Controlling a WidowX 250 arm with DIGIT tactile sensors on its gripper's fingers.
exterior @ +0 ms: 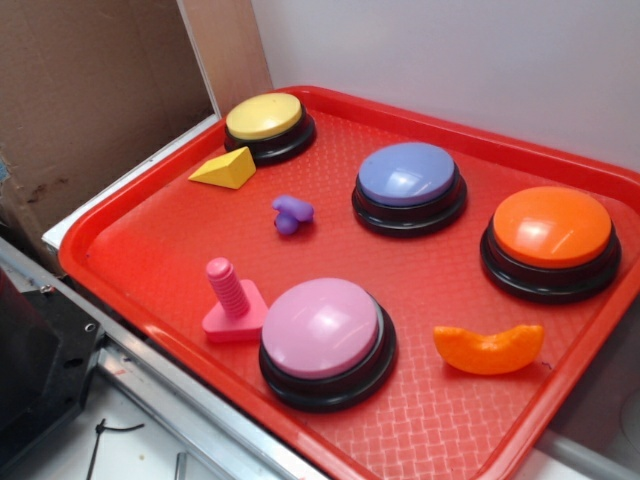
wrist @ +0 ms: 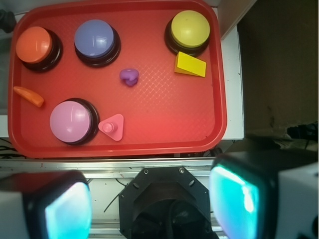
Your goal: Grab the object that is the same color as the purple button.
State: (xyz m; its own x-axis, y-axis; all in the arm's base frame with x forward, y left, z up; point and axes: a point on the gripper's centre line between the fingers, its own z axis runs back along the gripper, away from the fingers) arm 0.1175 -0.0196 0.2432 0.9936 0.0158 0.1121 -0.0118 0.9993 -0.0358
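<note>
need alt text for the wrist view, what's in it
Overhead view of a red tray holding four dome buttons, orange, purple, yellow and pink, with a small purple toy near the middle. The open end effector hangs off the tray's near edge.

Bright even light, soft shadows, blurred jaws

Plain white surface at far left; brown cardboard panel propped at far right, in shadow.

A lab test bench: red tray of toys, cardboard backdrop.
</note>
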